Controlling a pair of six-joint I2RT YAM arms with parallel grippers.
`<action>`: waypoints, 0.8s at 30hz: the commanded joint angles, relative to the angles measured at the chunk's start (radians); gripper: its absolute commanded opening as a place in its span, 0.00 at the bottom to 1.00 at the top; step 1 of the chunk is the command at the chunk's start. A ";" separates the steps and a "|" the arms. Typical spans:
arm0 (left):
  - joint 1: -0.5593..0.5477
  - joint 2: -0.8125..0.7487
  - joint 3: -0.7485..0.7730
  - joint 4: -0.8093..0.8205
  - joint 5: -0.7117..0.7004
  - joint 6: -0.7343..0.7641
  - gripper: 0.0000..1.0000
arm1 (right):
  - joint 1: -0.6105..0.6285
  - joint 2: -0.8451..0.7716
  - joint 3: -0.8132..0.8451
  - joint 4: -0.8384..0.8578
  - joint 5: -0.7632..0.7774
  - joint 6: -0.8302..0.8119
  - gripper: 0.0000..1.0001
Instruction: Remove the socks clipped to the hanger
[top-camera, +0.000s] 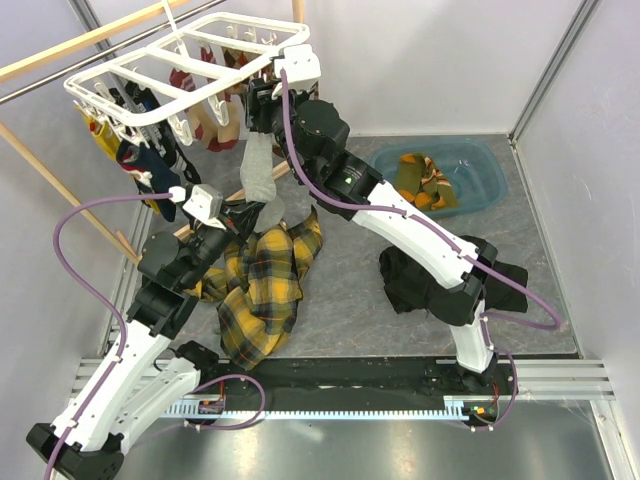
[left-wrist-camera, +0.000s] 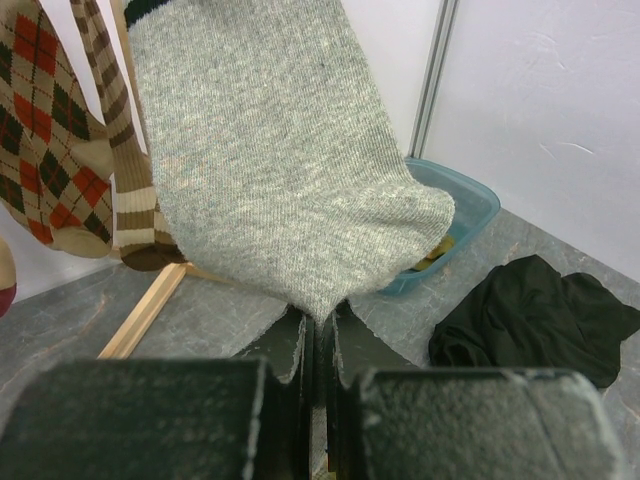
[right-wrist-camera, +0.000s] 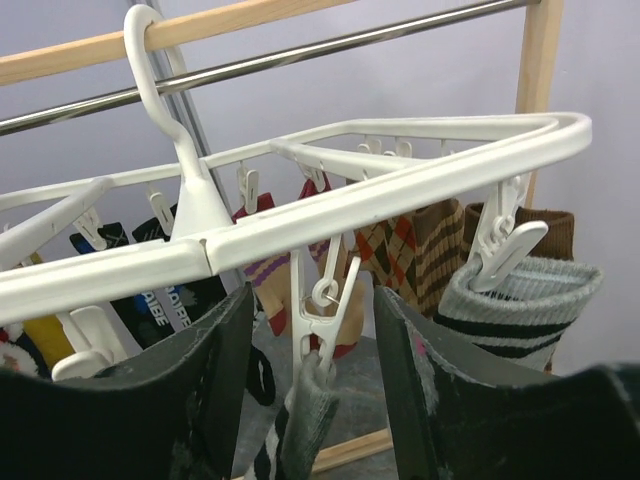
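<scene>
The white grid hanger (top-camera: 190, 70) hangs by its hook from the rack rail at the top left, with several socks clipped under it. A long grey sock (top-camera: 262, 165) hangs from its near right corner. My left gripper (top-camera: 243, 212) is shut on that sock's toe; in the left wrist view the gripper (left-wrist-camera: 320, 322) pinches the toe of the grey sock (left-wrist-camera: 280, 170). My right gripper (right-wrist-camera: 315, 380) is open, its fingers either side of the white clip (right-wrist-camera: 325, 320) that holds the sock's cuff (right-wrist-camera: 305, 425) under the hanger frame (right-wrist-camera: 380, 185). It also shows in the top view (top-camera: 262, 105).
An argyle sock (left-wrist-camera: 45, 130) and a brown striped sock (left-wrist-camera: 125, 180) hang beside the grey one. A blue bin (top-camera: 485, 180) at the back right holds an olive-orange sock (top-camera: 425, 180). A black garment (top-camera: 420, 280) and yellow plaid cloth (top-camera: 262, 280) lie on the table. A wooden rack leg (left-wrist-camera: 145, 310) lies nearby.
</scene>
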 joint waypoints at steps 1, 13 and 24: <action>-0.001 -0.010 -0.001 0.042 0.007 0.017 0.02 | 0.004 0.019 0.054 0.059 0.013 -0.058 0.57; -0.001 -0.019 -0.005 0.047 -0.004 0.017 0.02 | 0.004 0.022 0.045 0.078 -0.013 -0.062 0.00; -0.001 -0.022 -0.010 0.048 -0.007 0.016 0.02 | 0.004 -0.052 -0.072 0.073 -0.026 -0.030 0.33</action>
